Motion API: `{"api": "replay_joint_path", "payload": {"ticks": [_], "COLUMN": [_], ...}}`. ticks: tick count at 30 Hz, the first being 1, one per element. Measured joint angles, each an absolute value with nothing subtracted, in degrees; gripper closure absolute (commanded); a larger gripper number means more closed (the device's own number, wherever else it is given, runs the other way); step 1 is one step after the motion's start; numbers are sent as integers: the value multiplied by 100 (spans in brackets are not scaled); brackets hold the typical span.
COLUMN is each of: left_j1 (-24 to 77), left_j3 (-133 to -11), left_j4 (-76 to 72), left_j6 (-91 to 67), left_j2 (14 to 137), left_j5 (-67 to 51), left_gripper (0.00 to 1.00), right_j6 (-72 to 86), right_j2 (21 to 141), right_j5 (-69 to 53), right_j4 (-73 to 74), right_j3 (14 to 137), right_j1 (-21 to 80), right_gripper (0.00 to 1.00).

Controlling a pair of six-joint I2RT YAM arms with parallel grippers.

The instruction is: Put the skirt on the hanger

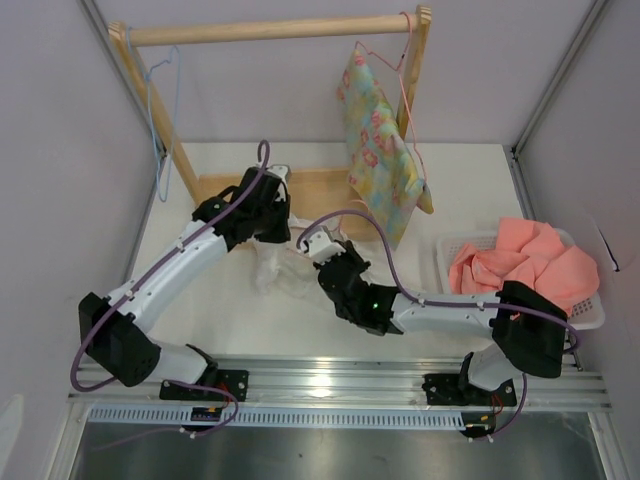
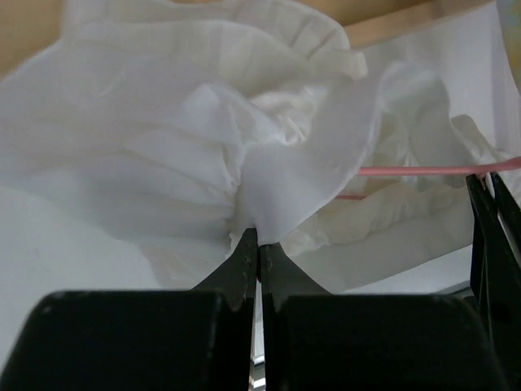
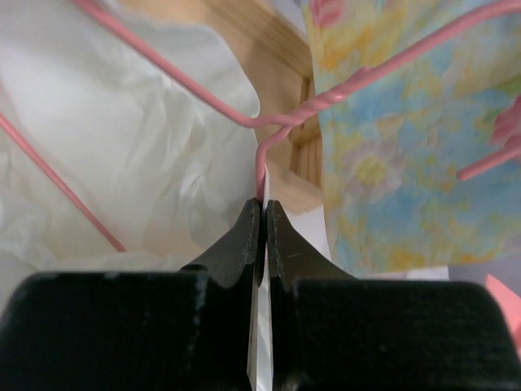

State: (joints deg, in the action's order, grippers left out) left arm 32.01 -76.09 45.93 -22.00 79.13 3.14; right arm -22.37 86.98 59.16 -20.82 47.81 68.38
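Observation:
The white pleated skirt (image 1: 278, 270) hangs bunched between the two arms. In the left wrist view my left gripper (image 2: 259, 236) is shut on a fold of the skirt (image 2: 187, 122). The pink wire hanger (image 3: 236, 114) is on and partly under the skirt; a piece of it (image 2: 431, 170) shows past the fabric in the left wrist view. My right gripper (image 3: 262, 204) is shut on the hanger's shoulder just below its twisted neck. In the top view the left gripper (image 1: 268, 225) and right gripper (image 1: 312, 243) are close together over the skirt.
A wooden rack (image 1: 270, 30) stands at the back on a wooden base (image 1: 320, 190). A pastel floral garment (image 1: 380, 150) hangs on another pink hanger at its right; a light blue hanger (image 1: 160, 100) hangs at its left. A white basket (image 1: 590, 310) holds salmon-pink cloth (image 1: 525, 260).

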Motion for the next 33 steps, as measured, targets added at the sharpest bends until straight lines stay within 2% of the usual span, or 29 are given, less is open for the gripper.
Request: {"api": "replay_joint_path", "payload": {"ticks": [2,4,10,19,25,33], "left_j1": [3249,3282,3295,3094,3020,2488], "left_j3": [-7373,-7275,-7083,-8084,-8274,-7878], "left_j4": [4416,4215,3350,2891,2912,2528], "left_j6": [-2327,-2423,-2637,-2421,-1518,-421], "left_j2": [7881,7859,7175,6434,6101,5944], "left_j5": [145,-5,-327,-532,-519,-1280], "left_gripper": [100,94,58,46,37,35], "right_j6": [-2049,-1905,-1444,-1046,-1002,-902], "right_j2": [8698,8698,8639,8036,7714,7137], "right_j5": [5795,5673,5057,4086,3577,2773], "right_j4": [-1653,-1306,-587,-143,5,451], "right_j3": [5190,5581,6453,6641,6657,6696], "right_j1": [6781,6740,6528,6213,6099,5846], "right_gripper": [100,100,100,100,100,100]}}
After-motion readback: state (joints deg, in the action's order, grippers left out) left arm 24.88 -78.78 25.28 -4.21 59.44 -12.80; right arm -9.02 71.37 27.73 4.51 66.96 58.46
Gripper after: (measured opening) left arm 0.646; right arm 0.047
